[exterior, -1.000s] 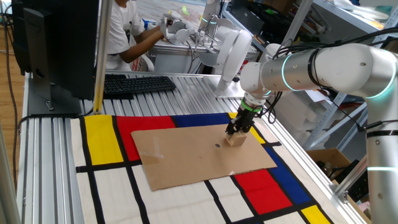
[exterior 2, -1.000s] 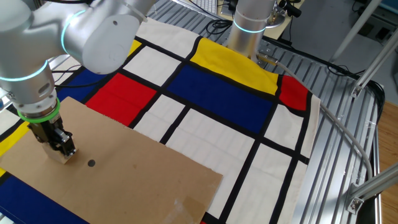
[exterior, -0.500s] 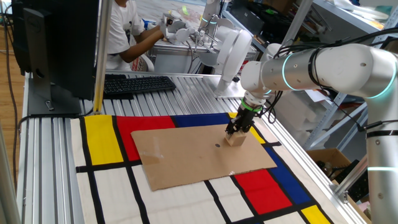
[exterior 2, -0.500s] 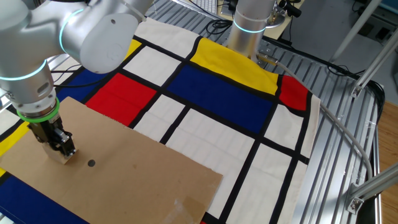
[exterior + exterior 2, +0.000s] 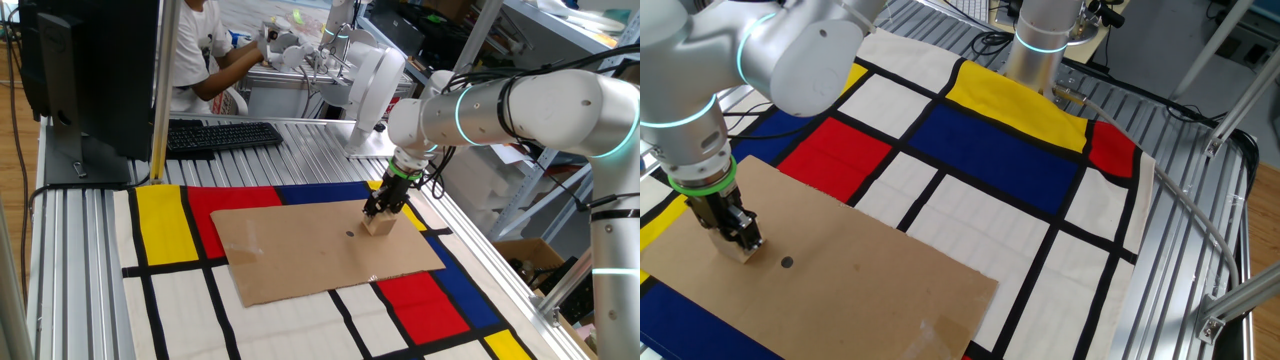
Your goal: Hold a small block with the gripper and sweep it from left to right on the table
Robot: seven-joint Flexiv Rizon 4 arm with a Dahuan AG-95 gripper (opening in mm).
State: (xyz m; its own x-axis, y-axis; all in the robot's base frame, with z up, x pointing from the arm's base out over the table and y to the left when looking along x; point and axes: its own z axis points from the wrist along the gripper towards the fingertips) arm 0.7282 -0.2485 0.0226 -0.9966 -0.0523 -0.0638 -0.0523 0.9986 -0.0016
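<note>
Gripper (image 5: 378,213) is pinching the block (image 5: 379,226) against the cardboard (image 5: 300,250), near its right edge in one fixed view. We are judging slip risk: cardboard drag could twist the block loose during a sweep.

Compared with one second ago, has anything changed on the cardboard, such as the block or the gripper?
Nothing visibly changed. The gripper stays shut on the small block, which rests at the same spot on the cardboard sheet, beside the dark dot.
</note>
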